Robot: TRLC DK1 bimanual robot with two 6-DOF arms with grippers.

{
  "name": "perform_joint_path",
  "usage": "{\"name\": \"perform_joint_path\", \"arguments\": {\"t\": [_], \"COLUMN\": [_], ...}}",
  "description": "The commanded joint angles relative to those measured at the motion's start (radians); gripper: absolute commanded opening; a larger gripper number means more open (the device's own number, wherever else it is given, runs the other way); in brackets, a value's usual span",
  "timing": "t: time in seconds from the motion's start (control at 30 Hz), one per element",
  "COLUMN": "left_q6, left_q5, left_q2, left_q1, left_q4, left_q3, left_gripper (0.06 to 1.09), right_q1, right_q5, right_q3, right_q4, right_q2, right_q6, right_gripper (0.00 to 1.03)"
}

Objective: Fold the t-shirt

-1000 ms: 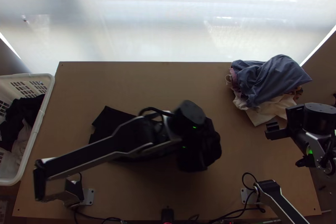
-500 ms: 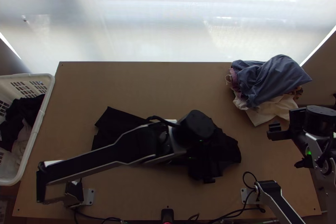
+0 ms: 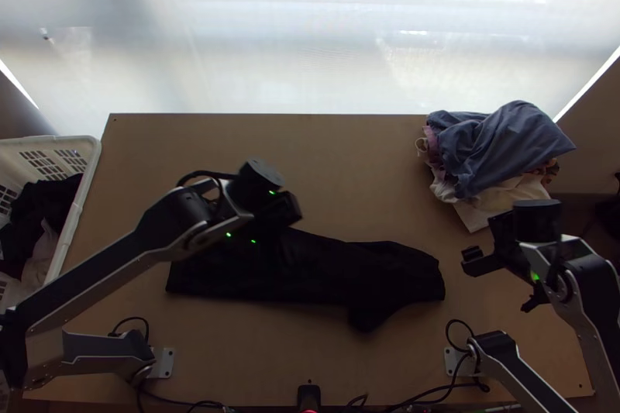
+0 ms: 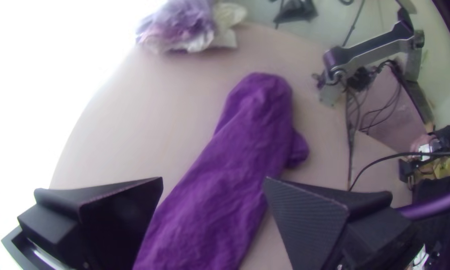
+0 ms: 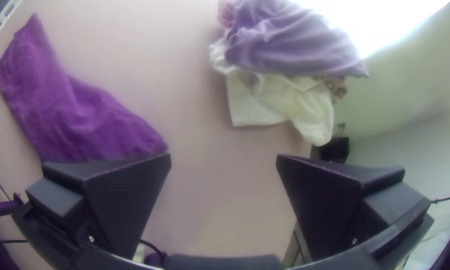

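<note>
The left tool (image 3: pixel 285 210) and right tool (image 3: pixel 500 281) both have their fingers wide apart, pinching nothing. The t-shirt (image 3: pixel 333 273) lies in a long, flat strip with a lump poking out on its near side. The left tool is above its left part; its right end is near the right tool. Under it is the brown worktop (image 3: pixel 256 355). The top view has a white basket (image 3: pixel 75 215) beside that. The right wrist view has a dark thing (image 5: pixel 335 149) past a messy clothes pile (image 3: pixel 504 142). Farthest back, it is bright and pale.
</note>
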Motion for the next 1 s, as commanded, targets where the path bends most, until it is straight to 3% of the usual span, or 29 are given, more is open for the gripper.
{"name": "perform_joint_path", "arguments": {"t": [0.0, 0.13, 0.4, 0.57, 0.77, 0.9, 0.97], "left_q6": [0.092, 0.149, 0.263, 0.319, 0.336, 0.425, 0.44], "left_q5": [0.003, -0.017, -0.193, -0.244, -0.251, -0.38, -0.399], "left_q2": [-0.11, -0.184, -0.443, -0.569, -0.693, -0.816, -0.83], "left_q1": [0.269, 0.328, 0.328, 0.232, 0.086, -0.021, 0.0], "left_q4": [-0.022, -0.005, 0.086, 0.099, 0.012, 0.062, 0.098], "left_q3": [-0.282, -0.397, -0.639, -0.759, -0.883, -1.041, -1.07], "left_gripper": [1.04, 1.04, 1.04, 1.03, 1.03, 1.03, 1.03], "right_q1": [0.04, 0.047, 0.188, 0.235, 0.315, 0.314, 0.314], "right_q5": [-0.047, -0.102, -0.199, -0.214, -0.214, -0.216, -0.214], "right_q3": [-0.128, -0.197, -0.283, -0.295, -0.332, -0.378, -0.386], "right_q4": [-0.069, -0.095, -0.094, -0.088, -0.072, 0.004, 0.012], "right_q2": [0.019, -0.027, -0.033, -0.03, -0.03, -0.047, -0.036], "right_q6": [-0.002, 0.004, -0.008, -0.068, -0.095, -0.114, -0.131], "right_gripper": [0.98, 0.98, 0.98, 0.98, 0.98, 0.97, 0.96]}}
